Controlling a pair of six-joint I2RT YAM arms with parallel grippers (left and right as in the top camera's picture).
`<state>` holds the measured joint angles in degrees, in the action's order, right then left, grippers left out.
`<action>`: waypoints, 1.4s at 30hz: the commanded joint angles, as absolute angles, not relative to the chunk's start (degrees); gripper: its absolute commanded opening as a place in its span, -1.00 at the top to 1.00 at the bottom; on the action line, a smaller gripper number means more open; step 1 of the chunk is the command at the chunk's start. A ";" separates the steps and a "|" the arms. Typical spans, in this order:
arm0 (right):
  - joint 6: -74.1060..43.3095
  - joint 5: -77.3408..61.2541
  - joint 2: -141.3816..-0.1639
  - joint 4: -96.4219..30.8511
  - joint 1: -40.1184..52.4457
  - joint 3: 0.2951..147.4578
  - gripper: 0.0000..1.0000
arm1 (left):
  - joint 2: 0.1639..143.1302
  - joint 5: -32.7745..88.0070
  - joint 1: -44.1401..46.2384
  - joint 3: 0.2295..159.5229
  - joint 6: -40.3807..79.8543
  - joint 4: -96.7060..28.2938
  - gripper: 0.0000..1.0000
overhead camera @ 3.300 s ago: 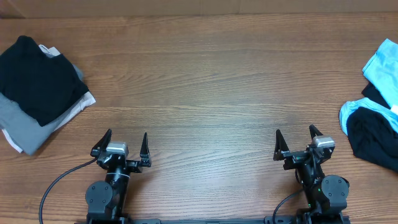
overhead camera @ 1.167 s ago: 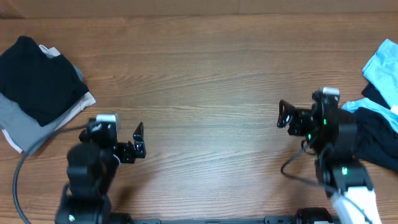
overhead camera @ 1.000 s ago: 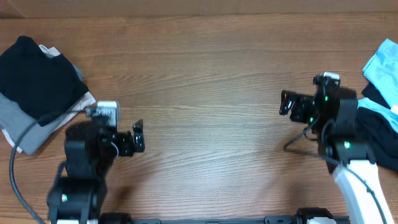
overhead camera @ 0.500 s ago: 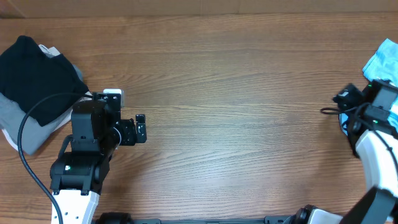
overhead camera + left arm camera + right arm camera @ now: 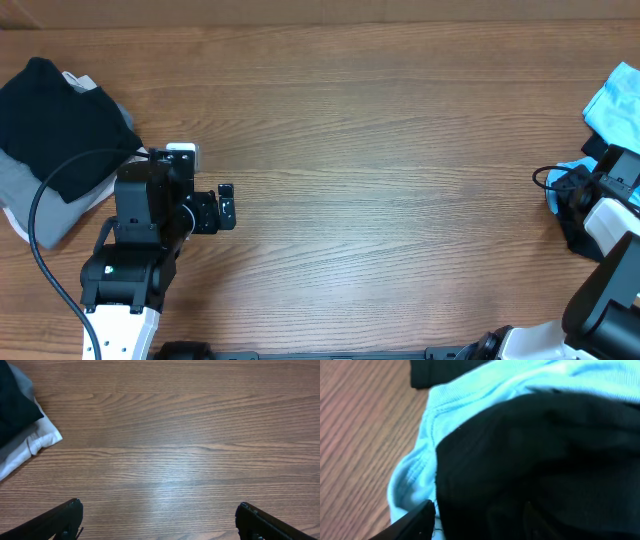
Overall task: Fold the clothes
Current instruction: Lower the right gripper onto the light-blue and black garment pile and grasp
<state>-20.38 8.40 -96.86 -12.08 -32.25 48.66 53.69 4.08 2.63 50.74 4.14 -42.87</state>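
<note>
The clothes lie in two heaps. At the table's left edge a black garment (image 5: 60,125) rests on grey (image 5: 40,205) and white (image 5: 37,442) ones. At the right edge a light blue shirt (image 5: 615,100) lies tangled with black fabric (image 5: 600,235). My right gripper (image 5: 562,190) is down on that right heap. In the right wrist view its jaws stand apart (image 5: 477,517) across the seam where the light blue hem (image 5: 420,460) meets the black cloth (image 5: 535,450), part closed. My left gripper (image 5: 226,207) hangs wide open (image 5: 159,505) over bare wood, right of the left heap.
The wooden table (image 5: 370,150) stretches between the two heaps. A black cable (image 5: 45,200) loops from the left arm over the left heap's edge. The right heap runs out of view at the table's right edge.
My right arm has swung right from over bare wood onto the right heap, and its jaws have narrowed. The left arm moved up earlier and has held still for the last half second.
</note>
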 commanded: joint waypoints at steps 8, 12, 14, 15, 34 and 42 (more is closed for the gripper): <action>-21.56 7.86 -98.19 -11.00 -32.53 49.89 -0.20 | 53.63 4.54 3.03 52.34 4.36 -42.85 -1.00; -24.25 7.66 -98.19 -9.56 -32.49 49.89 -0.20 | 53.63 4.54 3.03 52.34 4.36 -42.85 -1.00; -25.63 7.64 -98.19 -9.19 -32.49 49.89 -0.21 | 53.63 4.54 3.03 52.34 4.78 -42.85 -1.00; -25.80 7.60 -98.19 -8.80 -32.47 49.89 -0.21 | 53.63 4.54 3.03 52.34 4.97 -42.85 -1.00; -25.80 7.64 -102.04 -5.82 -32.38 49.91 0.04 | 53.63 4.54 3.03 52.34 4.97 -42.83 -1.00; -25.80 7.64 -101.86 -5.69 -32.38 50.02 0.36 | 53.63 4.51 3.03 52.34 4.95 -42.76 -1.00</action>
